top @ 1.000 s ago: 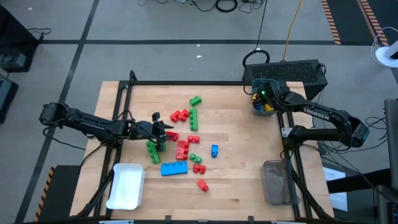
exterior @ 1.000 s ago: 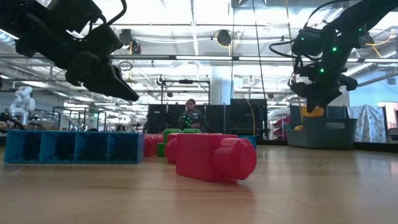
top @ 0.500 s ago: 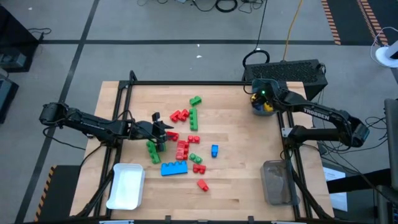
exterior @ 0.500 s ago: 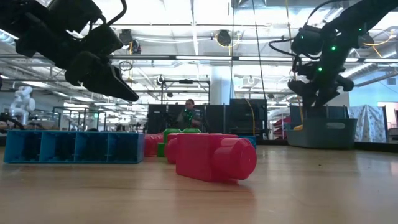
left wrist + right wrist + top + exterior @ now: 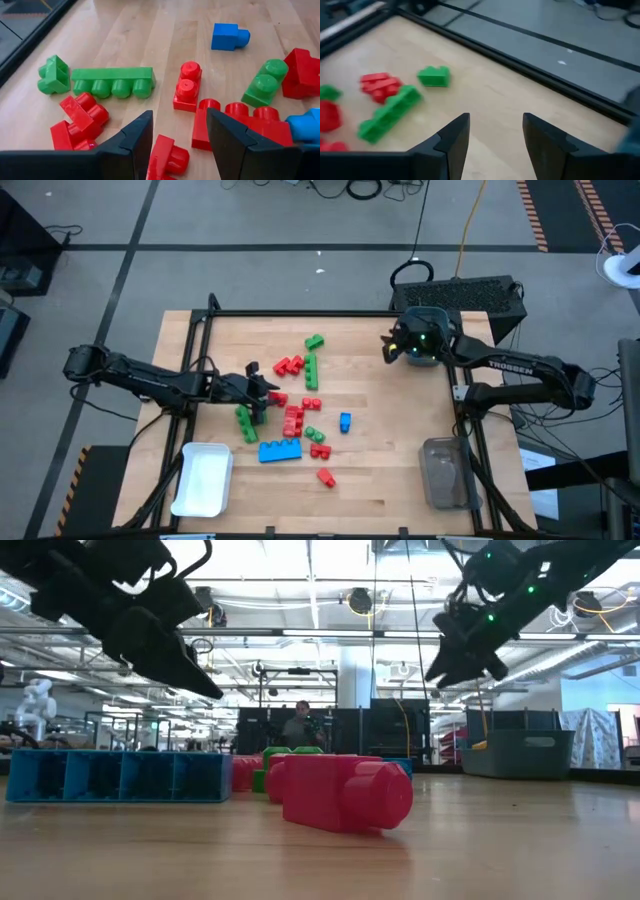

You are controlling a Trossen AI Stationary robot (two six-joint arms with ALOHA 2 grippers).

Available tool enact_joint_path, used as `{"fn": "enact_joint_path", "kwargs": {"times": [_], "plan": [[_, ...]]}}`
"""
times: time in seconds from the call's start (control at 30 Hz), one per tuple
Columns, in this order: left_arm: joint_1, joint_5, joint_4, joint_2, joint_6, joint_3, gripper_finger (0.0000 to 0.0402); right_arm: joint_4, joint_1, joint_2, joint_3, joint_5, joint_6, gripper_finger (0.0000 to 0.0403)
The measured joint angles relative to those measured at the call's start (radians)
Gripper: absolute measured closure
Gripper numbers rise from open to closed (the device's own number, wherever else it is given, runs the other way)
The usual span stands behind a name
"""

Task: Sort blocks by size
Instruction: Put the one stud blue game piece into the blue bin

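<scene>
Wooden tabletop [image 5: 380, 470] in a black frame, lab floor around it, sort only partly done. Nearest the front edge sat a white bin [image 5: 203, 479] at the left corner and a clear bin [image 5: 443, 473] at the right, then a lone red brick [image 5: 325, 476] and the long blue bar [image 5: 279, 451]. The rest of the blocks [image 5: 297, 390] lay loose mid-table: red clusters, a small blue cube [image 5: 345, 421], a long green bar [image 5: 311, 367] and a green piece [image 5: 315, 341] farthest back. Left hand [image 5: 268, 388] hovered low at the left edge of the pile, fingers spread and empty, a small red brick [image 5: 167, 159] right between them in its wrist view; it read as lined up for a pick. Right hand [image 5: 388, 346] was up off the surface at the far right, just beside the teal bin [image 5: 436, 356], fingers apart with nothing between them, pointed toward the pile; it looked like the reach-for-next-block phase. Next move probably called for the left to drop and close on that red brick without nudging the neighbours near it, and for the right to choose a target clear of the left arm. Which bin takes which size couldn't be told.
</scene>
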Motion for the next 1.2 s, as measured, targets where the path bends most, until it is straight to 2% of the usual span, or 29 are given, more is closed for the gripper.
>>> {"fn": "enact_joint_path", "kwargs": {"times": [0.27,0.63,0.83,1.0,1.2], "plan": [[0.000,0.028,-0.158,0.000,-0.053,0.077,0.0235,0.023,0.133,0.006,0.000,0.009,0.001,0.0241],[-0.001,0.046,-0.145,0.000,-0.059,0.110,0.0235,0.055,0.324,0.135,0.000,0.005,0.002,0.0241],[0.000,-0.011,-0.085,0.000,-0.042,0.111,0.0235,0.209,0.447,0.256,0.000,-0.074,-0.010,0.0241],[-0.001,-0.013,-0.054,0.000,-0.010,0.111,0.0235,0.342,0.544,0.351,0.000,-0.045,-0.038,0.0241],[-0.001,-0.032,-0.015,0.000,0.032,0.111,0.0235,0.390,0.613,0.426,0.000,-0.032,-0.085,0.0240]]}}
